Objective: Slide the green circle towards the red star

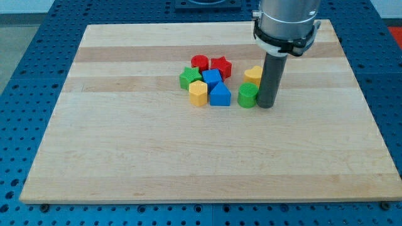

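The green circle (247, 96) sits right of the block cluster, near the board's middle. My tip (266, 105) is just to the right of it, touching or almost touching its right side. The red star (220, 66) lies up and to the left of the green circle, at the top of the cluster. The rod rises from the tip to the arm's silver end at the view's top.
The cluster holds a red circle (200, 62), a green block (188, 78), a blue block (211, 78), a yellow block (198, 93) and a blue triangle (220, 95). Another yellow block (254, 75) sits just above the green circle. All rest on a wooden board (125, 138).
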`<move>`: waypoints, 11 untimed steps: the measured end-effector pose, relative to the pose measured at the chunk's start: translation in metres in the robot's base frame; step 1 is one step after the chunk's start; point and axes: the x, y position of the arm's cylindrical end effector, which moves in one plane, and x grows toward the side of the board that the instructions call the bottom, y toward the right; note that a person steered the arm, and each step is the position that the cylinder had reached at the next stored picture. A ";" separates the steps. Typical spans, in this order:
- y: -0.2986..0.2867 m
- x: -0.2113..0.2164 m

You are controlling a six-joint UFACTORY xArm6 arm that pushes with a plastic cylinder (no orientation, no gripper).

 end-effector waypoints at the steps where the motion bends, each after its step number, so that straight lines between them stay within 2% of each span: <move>1: 0.000 -0.003; 4: 0.000 0.017; 11: -0.027 -0.003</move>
